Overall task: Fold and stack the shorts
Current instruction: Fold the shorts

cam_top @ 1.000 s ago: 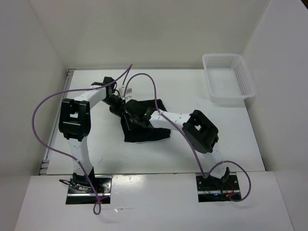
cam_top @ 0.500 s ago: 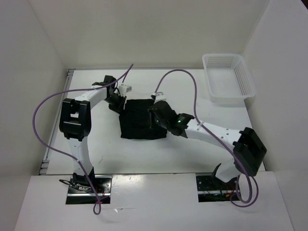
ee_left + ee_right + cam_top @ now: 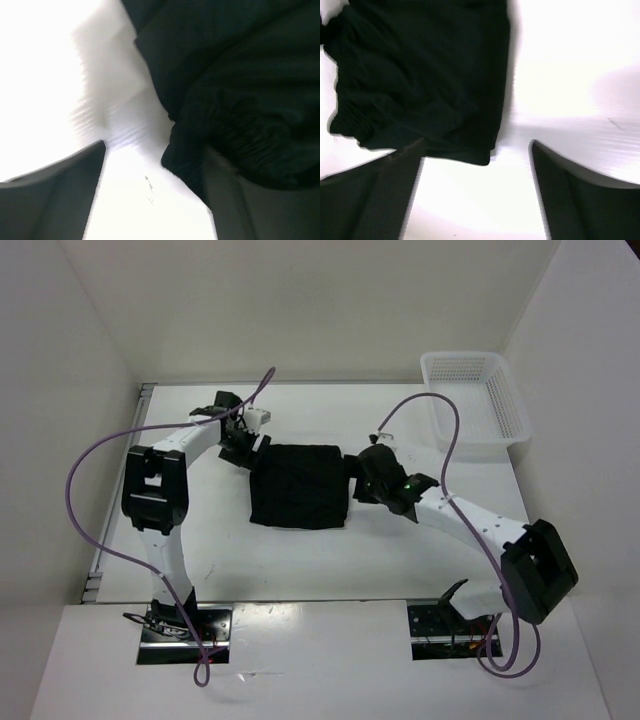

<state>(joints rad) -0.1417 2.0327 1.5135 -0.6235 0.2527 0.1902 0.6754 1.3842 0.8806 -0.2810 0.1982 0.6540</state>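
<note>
Shorts (image 3: 300,485) lie as a dark, roughly square fold on the table (image 3: 205,530), between the two claws. The left claw (image 3: 252,443) sits at the fold's far left corner and the right claw (image 3: 356,472) at its right edge, so the cloth spans the gap from one to the other.

In the left wrist view, the left claw's fingers stand apart. The gathered waistband bunches just ahead of it and to its right, over the tip of that side's finger (image 3: 260,215). One lobe of cloth reaches into the gap. I cannot tell whether the cloth rests on the finger or only hides it.

The right claw's fingers are also spread and hold nothing. The fold's near corner pokes between them, and the hem runs off to the claw's left, close to that finger (image 3: 375,195). Bare table lies to the claw's right.

The fold looks done, or nearly so, and the risk now is undoing it. If either claw shuts or pulls back low while cloth is inside its gap, it could catch a corner and peel the top layer open. The left claw seems the likelier culprit, because the bunched waistband is thick and crowds one finger. Dragging sideways would skew the square. The basket (image 3: 478,400) stands well off beyond the right claw and plays no part here.
</note>
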